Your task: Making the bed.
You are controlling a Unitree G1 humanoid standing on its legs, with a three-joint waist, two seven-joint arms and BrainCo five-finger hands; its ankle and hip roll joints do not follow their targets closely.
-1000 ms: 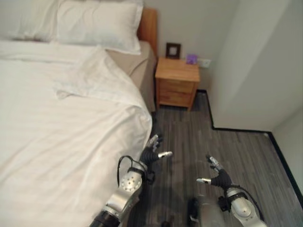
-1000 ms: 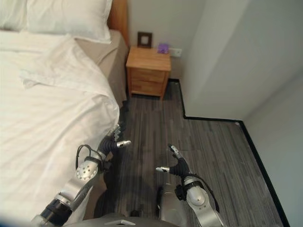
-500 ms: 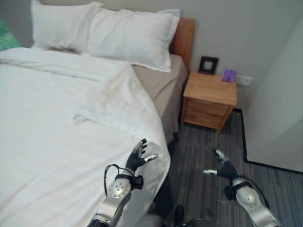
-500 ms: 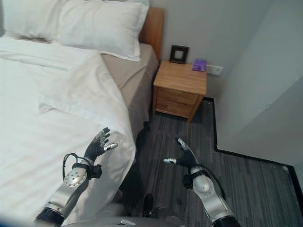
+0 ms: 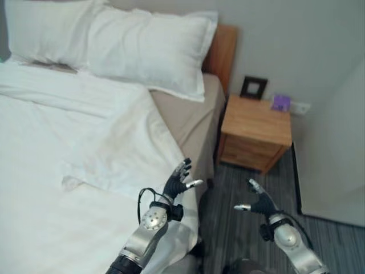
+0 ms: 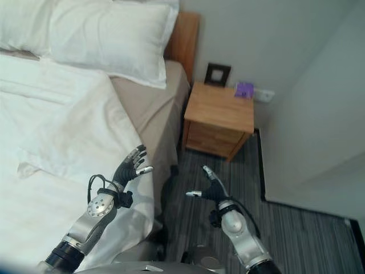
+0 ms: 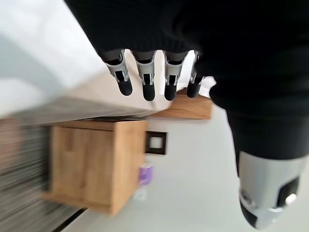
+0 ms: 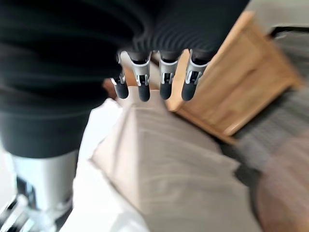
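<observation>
Left hand [image 5: 178,184]: raised above the near right edge of the bed, fingers spread and straight, thumb out to the side; holds nothing. Its wrist view confirms the fingers [image 7: 145,79] extended in a row, clear of any cloth.
Right hand [image 5: 255,202]: raised over the floor beside the bed, well apart from the duvet; fingers loosely straight, thumb pointing toward the bed; empty. Wrist view shows the fingers [image 8: 164,82] straight, nothing between them.
Floor [image 5: 239,182]: dark grey planks, runs along the right side of the bed, below the right arm.
Duvet [image 5: 68,148]: white, covers the near and middle bed; its upper right corner is folded back on itself in a rumpled flap, the flap's edge lying just beyond the left hand. Near right edge hangs over the side of the mattress.
Bare sheet [image 5: 188,117]: beige strip exposed along the right edge of the bed, between the folded duvet and the pillows.
Pillows [image 5: 142,45]: two, white, side by side at the head of the bed, against the wooden headboard [image 5: 222,48].
Nightstand [image 5: 256,128]: light wood, just beside the far right corner of the bed, against the wall.
On nightstand: dark picture frame [image 5: 252,87] at the back, small purple item [image 5: 279,101] beside it.
</observation>
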